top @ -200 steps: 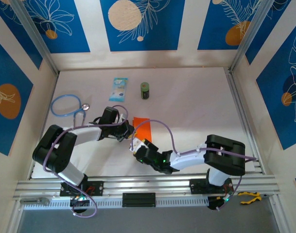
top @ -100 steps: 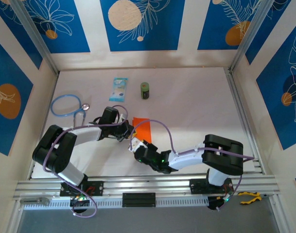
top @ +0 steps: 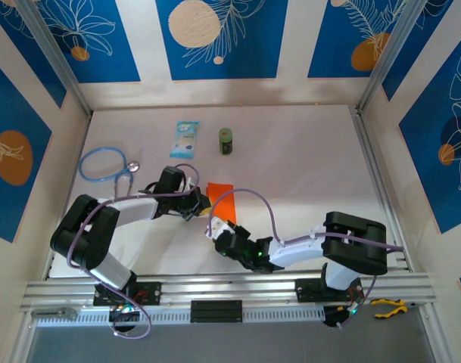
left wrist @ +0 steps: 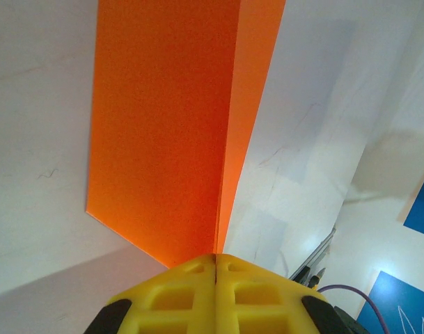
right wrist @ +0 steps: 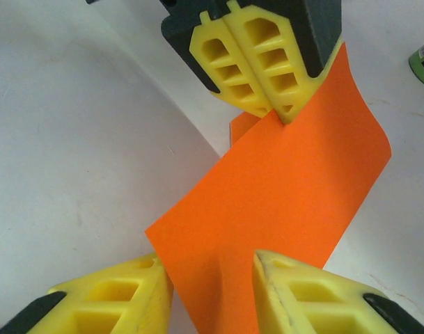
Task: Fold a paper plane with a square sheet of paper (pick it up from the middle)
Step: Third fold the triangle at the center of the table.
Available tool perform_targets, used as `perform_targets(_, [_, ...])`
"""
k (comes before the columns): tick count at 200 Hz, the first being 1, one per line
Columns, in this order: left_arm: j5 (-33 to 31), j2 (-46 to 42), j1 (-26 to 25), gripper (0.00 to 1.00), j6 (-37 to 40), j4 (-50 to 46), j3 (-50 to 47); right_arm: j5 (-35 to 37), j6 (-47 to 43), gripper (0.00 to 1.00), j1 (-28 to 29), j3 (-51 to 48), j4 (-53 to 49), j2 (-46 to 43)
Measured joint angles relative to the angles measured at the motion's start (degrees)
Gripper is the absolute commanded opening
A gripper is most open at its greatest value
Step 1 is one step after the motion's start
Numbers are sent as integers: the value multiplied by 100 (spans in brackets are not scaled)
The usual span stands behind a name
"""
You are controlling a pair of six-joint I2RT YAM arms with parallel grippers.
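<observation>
Square sheet of paper (right wrist: 281,195) appears folded in half. Left pincer (right wrist: 285,113) clamped on its left edge; right pincer (right wrist: 210,263) apart, straddling lower edge. Remaining folds outstanding.

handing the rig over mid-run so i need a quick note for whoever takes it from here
Left gripper: jaws shut on an edge of the orange sheet, lifting that end off the table.
Right gripper: jaws open, one either side of the sheet's near edge, not pinching.
Done: sheet picked up; it seems to carry one fold, two layers meeting at the left jaws.
Left to do: the remaining folds; no plane shape yet.
</observation>
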Motion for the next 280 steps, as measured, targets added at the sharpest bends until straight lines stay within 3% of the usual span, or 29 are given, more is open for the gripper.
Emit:
perform_targets(133, [0, 0, 0, 0, -17, 0, 0, -2, 35, 23, -9, 4, 247, 11])
perform_targets(196, [0, 0, 0, 0, -17, 0, 0, -28, 214, 7, -59, 7, 168, 11])
perform_targets(214, [-4, -22, 0, 20, 2, -39, 2, -90, 291, 3, -98, 7, 120, 11])
perform_targets(238, [-175, -240, 13, 38, 214, -431, 63, -337, 476, 2, -219, 7, 46, 7])
perform_targets(280, [-863, -962, 186, 44, 785, -1499, 439, -1451, 977, 2, -741, 162, -286, 2])
